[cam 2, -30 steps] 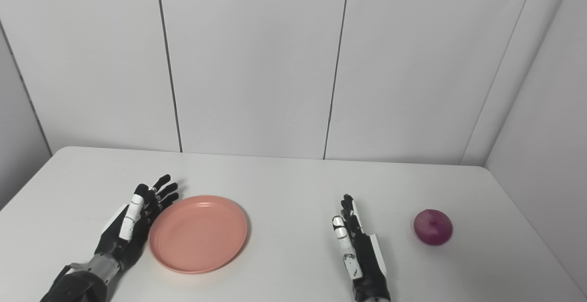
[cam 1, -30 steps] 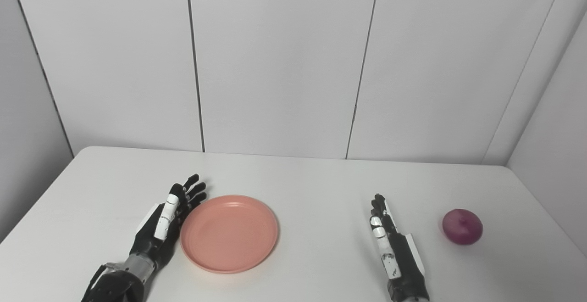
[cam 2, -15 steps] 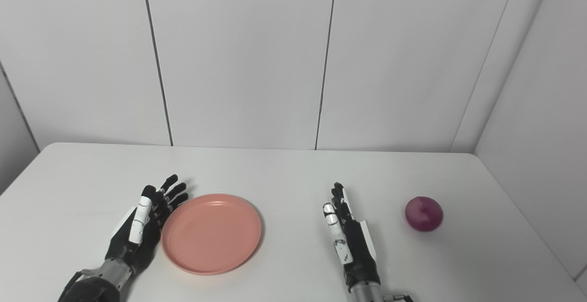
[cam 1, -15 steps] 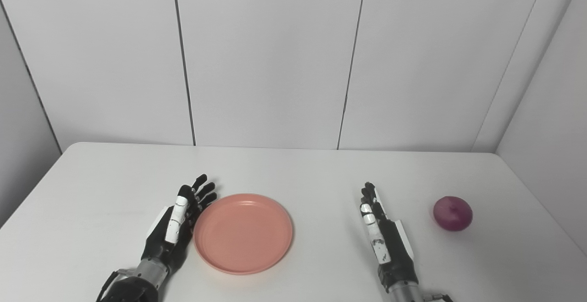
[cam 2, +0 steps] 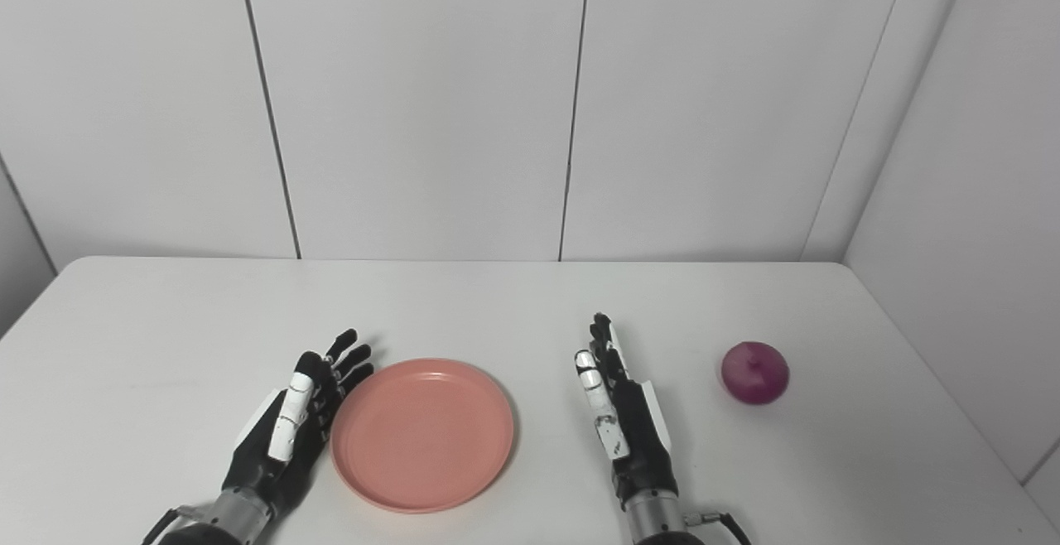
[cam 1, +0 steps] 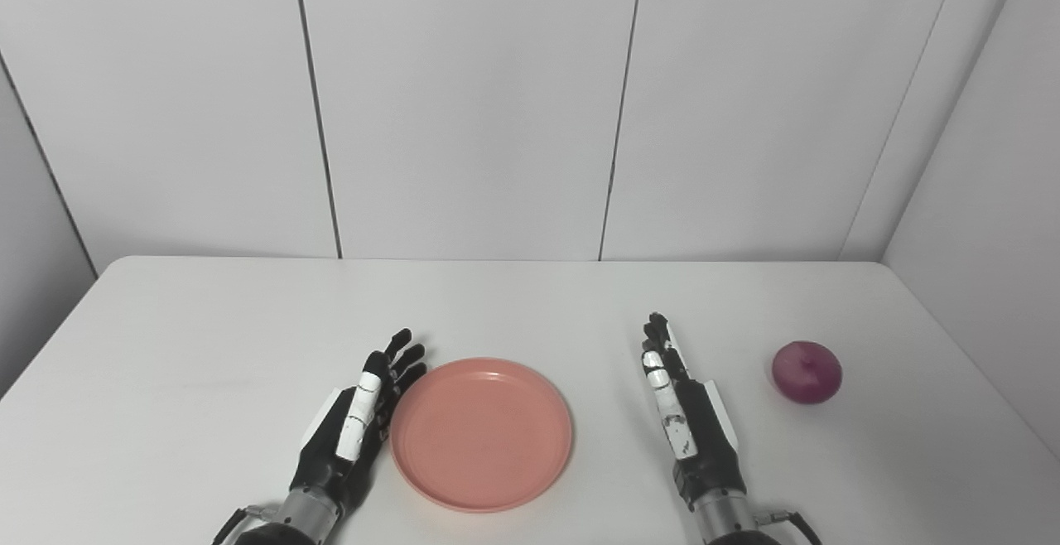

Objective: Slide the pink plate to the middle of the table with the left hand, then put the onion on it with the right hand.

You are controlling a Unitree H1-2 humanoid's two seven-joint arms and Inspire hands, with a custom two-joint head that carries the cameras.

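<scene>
A round pink plate [cam 1: 481,432] lies on the white table [cam 1: 513,305] near its front middle. My left hand [cam 1: 356,423] lies open, on its edge, with its palm against the plate's left rim. My right hand [cam 1: 686,417] is open and empty, on its edge, a little right of the plate and not touching it. A purple onion [cam 1: 807,372] sits on the table to the right of my right hand, apart from it. The same scene shows in the right eye view: the plate [cam 2: 422,434], the left hand [cam 2: 290,429], the right hand [cam 2: 619,417] and the onion [cam 2: 754,373].
White wall panels [cam 1: 464,98] stand behind the table and on its right side. The table's right edge [cam 1: 985,388] lies close beyond the onion.
My left hand has pushed the pink plate to the right, closer to my right hand. The camera has also shifted. The onion and the right hand keep their places on the table.
</scene>
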